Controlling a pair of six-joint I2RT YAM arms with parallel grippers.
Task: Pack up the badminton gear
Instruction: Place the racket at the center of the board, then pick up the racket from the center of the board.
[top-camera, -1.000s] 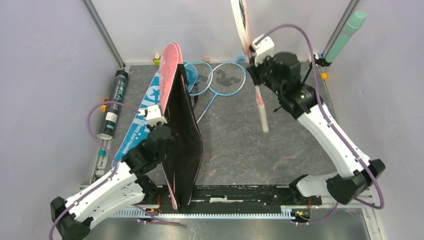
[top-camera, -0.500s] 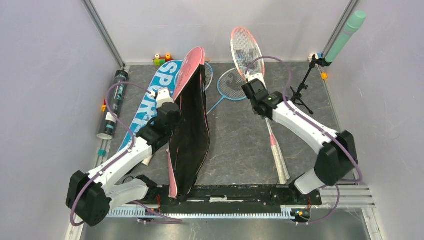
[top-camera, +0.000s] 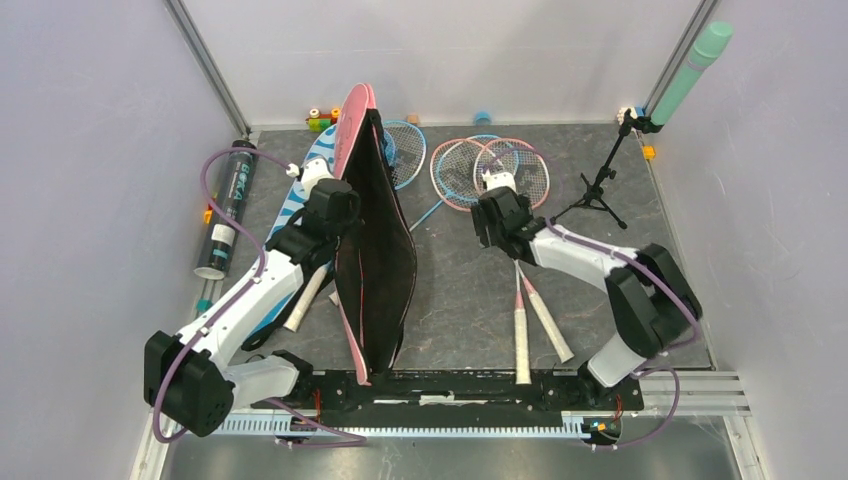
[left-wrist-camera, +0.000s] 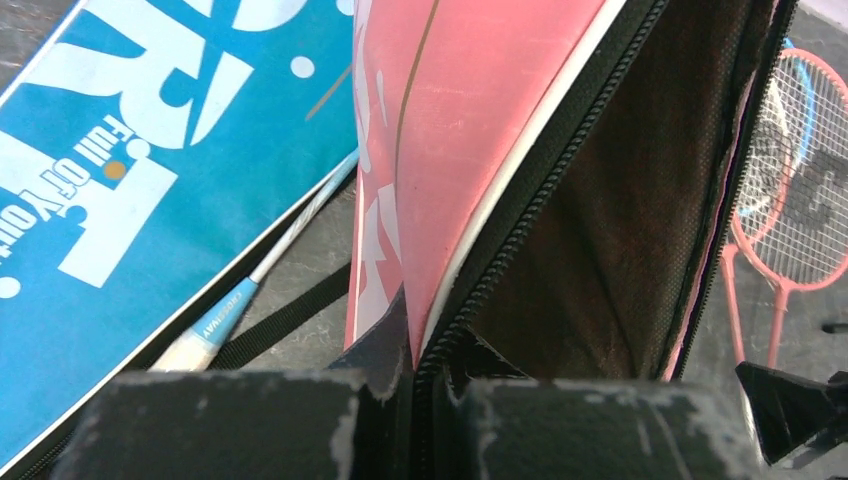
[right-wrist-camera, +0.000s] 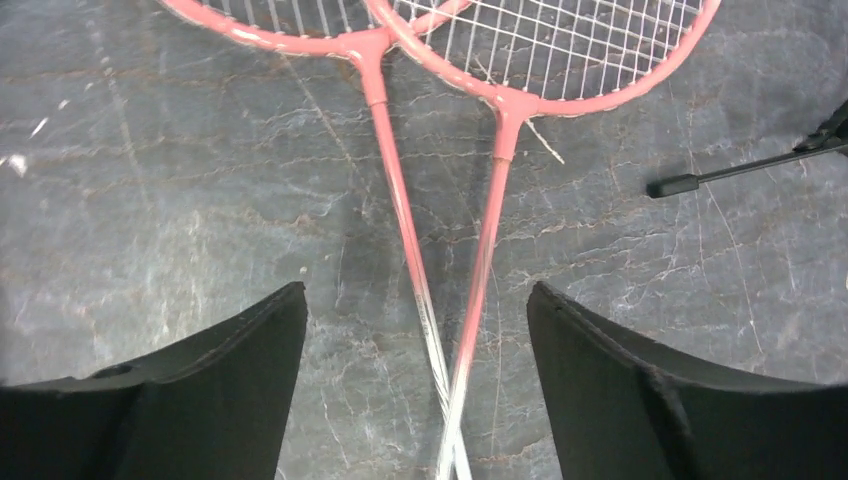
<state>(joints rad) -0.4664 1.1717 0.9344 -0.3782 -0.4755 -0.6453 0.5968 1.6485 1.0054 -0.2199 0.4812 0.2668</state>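
Note:
The pink racket bag (top-camera: 378, 262) stands on edge with its black inside gaping, and my left gripper (top-camera: 330, 200) is shut on its zip edge (left-wrist-camera: 432, 362). The blue bag (top-camera: 292, 196) lies flat under it, left of the arm. Two pink rackets (top-camera: 517, 166) lie on the table with shafts crossed (right-wrist-camera: 495, 180). My right gripper (right-wrist-camera: 418, 295) hovers open just above that crossing, touching neither shaft. Blue rackets (top-camera: 405, 150) lie behind the bag; a blue shaft (left-wrist-camera: 250, 290) runs beside the blue bag. The dark tube (top-camera: 228, 205) lies along the left edge.
A small black tripod (top-camera: 600, 190) carrying a green cylinder (top-camera: 695, 70) stands at the back right, one leg (right-wrist-camera: 720, 175) close to the pink rackets. Small coloured toy blocks (top-camera: 320, 120) dot the back edge. The walls of the cell close in left, right and behind.
My right arm came down from high up, laid the pink racket on the table across the other pink one, and opened. The left arm kept its grip and swung the pink bag.

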